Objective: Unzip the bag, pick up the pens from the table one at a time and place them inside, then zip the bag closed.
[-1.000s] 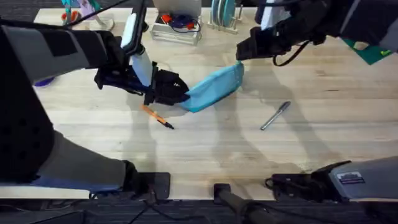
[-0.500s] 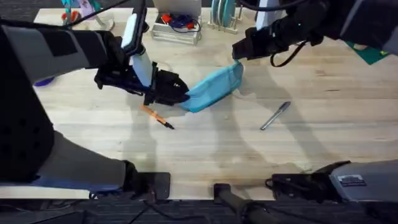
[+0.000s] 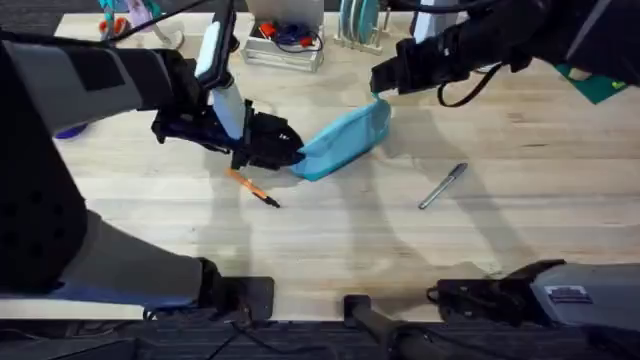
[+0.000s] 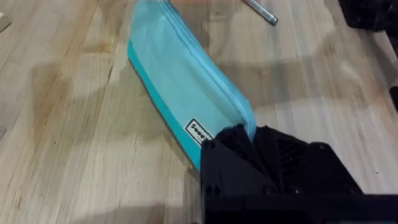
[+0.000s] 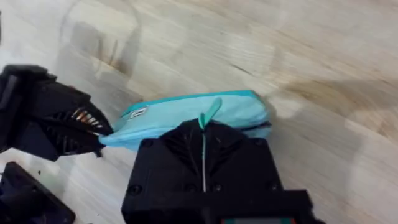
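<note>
One bag (image 3: 345,140) and two pens, orange (image 3: 252,188) and silver (image 3: 442,186).

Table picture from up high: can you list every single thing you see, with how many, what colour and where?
bag: one, light blue, middle of the table, lying slanted
orange pen: one, orange with black tip, on the table near the bag's left end
silver pen: one, silver-grey, on the table right of the bag
table: one, pale wood
clutter at the far edge: several things, too small to tell
left gripper: one, black, shut on the bag's left end
right gripper: one, black, at the bag's right end, pinching its zipper pull
</note>
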